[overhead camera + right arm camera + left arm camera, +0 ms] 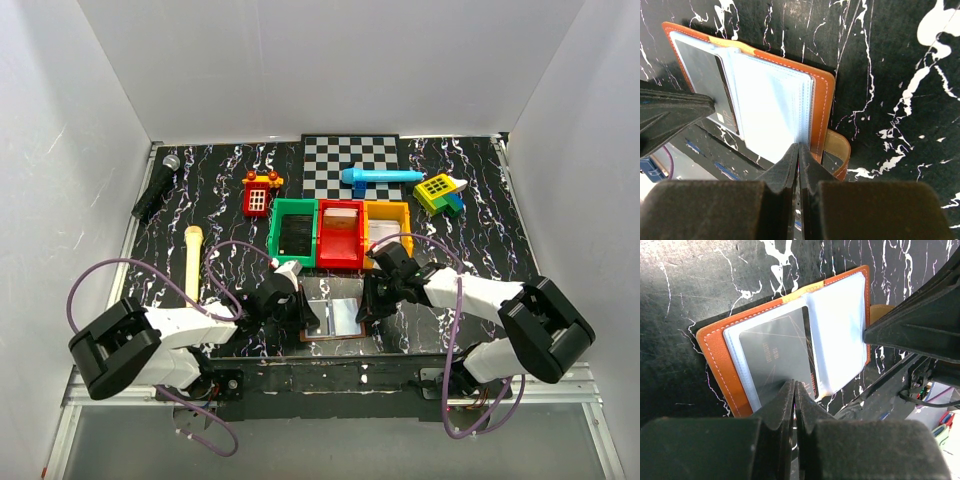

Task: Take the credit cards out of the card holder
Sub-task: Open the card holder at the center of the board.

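- Nearest the left wrist camera, the left gripper (795, 390) is seen clenched, its two dark fingers pressed together with no gap.
- Its tips are set on the near edge of a grey card (775, 352), which is lodged in a clear sleeve of the card holder (715, 360). Whether the card's edge is actually pinched between them cannot be told.
- The card holder is laid open like a book, orange-brown cover down, at the near edge of the black marbled desk (220, 190). It is placed just in front of the red bin (321, 238) and between the two arms.
- The right gripper (799, 150) is likewise clenched, and its tips are met at the edge of the pale blue-grey panel (775, 100) on the right half of the card holder.
- A tan strap (840, 147) is seen jutting from under the cover, just beside the right gripper.
- The red bin is flanked by a green bin (273, 235) on the left and a yellow bin (388, 204) on the right, all three touching in a row.
- A checkered mat (350, 150) is spread behind the bins, well apart from the card holder.
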Motion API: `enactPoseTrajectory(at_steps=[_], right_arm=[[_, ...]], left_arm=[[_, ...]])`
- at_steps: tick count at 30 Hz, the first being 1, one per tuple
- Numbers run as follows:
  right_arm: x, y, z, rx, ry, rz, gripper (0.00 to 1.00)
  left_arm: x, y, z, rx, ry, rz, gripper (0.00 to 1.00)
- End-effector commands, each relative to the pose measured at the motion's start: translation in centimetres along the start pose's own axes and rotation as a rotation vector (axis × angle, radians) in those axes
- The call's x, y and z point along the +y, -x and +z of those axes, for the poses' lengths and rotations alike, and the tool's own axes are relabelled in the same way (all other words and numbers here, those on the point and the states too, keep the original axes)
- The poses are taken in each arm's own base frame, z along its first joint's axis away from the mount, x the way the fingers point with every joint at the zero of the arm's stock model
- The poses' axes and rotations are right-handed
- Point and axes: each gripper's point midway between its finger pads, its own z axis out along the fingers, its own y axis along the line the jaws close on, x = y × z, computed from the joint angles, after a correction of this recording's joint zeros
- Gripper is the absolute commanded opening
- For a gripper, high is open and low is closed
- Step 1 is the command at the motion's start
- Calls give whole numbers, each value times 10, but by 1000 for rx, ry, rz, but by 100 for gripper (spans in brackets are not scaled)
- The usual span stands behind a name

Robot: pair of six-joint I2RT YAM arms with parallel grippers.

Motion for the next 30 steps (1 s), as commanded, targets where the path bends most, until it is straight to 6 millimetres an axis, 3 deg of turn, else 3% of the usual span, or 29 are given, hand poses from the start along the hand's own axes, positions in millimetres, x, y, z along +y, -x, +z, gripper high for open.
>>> enactPoseTrajectory(at_steps=[1,9,13,18,22,25,28,30], right_arm=[[-4,1,-5,-12,-26,-17,9],[0,4,-11,-19,-22,-23,9],[13,14,-33,-72,-14,-56,9],[55,34,-78,-169,73,-144,11],[97,36,-98,-198,217,-221,18],[127,31,-94,-188,330,-268,30],[139,26,-77,-145,350,-281,39],[143,23,-62,-116,354,-278,39]], left_arm=[[25,-7,4,-12,81,-21,0],[31,-12,2,-2,94,-22,0],[30,-4,0,-35,101,-6,0],[25,2,-3,-52,91,5,0],[25,2,-3,-54,90,5,0],[23,2,-4,-55,79,1,0],[19,4,-4,-60,60,6,0],[16,5,-4,-61,49,12,0]])
